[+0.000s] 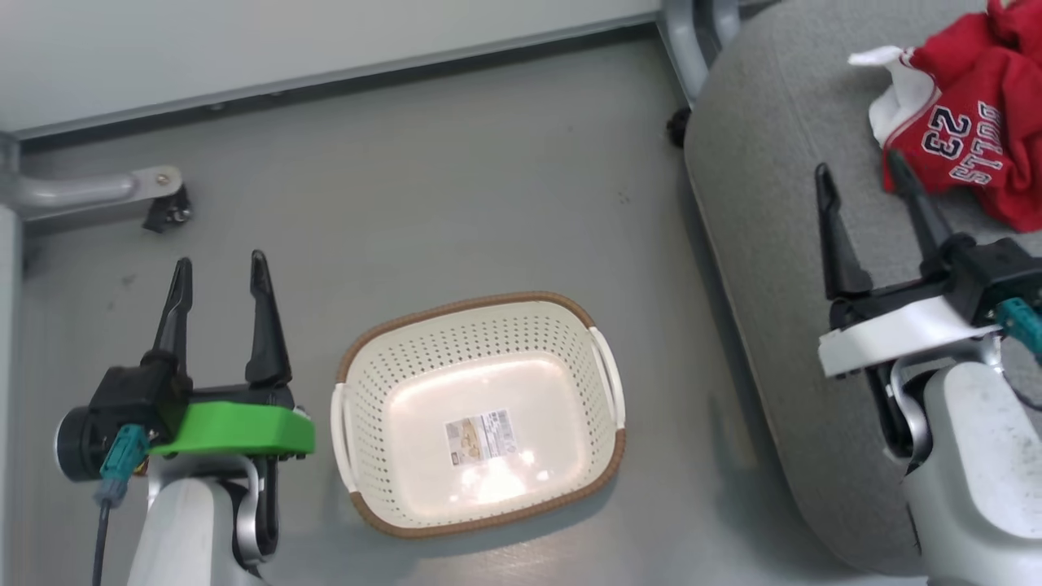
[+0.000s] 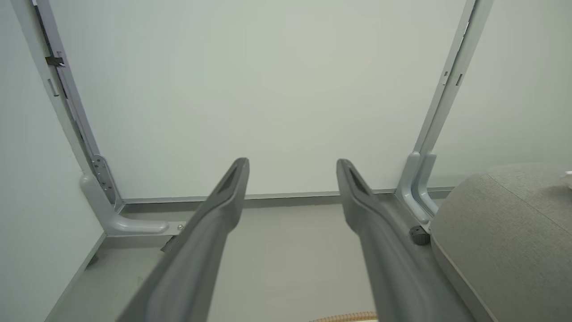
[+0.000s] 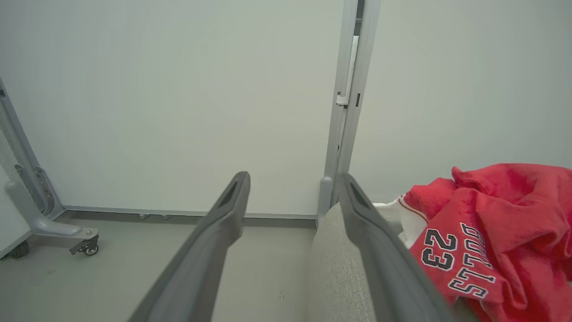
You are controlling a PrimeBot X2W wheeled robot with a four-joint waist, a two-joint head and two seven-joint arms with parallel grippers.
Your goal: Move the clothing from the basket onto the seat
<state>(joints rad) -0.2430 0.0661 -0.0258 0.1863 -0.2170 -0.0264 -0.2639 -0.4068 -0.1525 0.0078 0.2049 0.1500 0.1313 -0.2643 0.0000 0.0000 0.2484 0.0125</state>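
Both pincers stand apart and hold nothing. The left gripper (image 1: 221, 260) hangs at 9 o'clock from the basket (image 1: 488, 330), which holds nothing but its label. The right gripper (image 1: 858, 163) hangs over the seat (image 1: 773, 244). The clothing (image 1: 969, 138) lies heaped on the seat at 2 o'clock in the head view, so the job looks about finished.

The likeliest risk is a snag. One right finger sits at the heap's 7 o'clock edge, touching or just short of it – I cannot tell which – and pulling the arm away could drag cloth toward the seat's rim.

The heap is crumpled and cut off by the frame, so it shows no sure long axis. Its lettering runs roughly 1 to 7 o'clock, and a white flap points to 10 – the basket's long axis runs 8 to 2.
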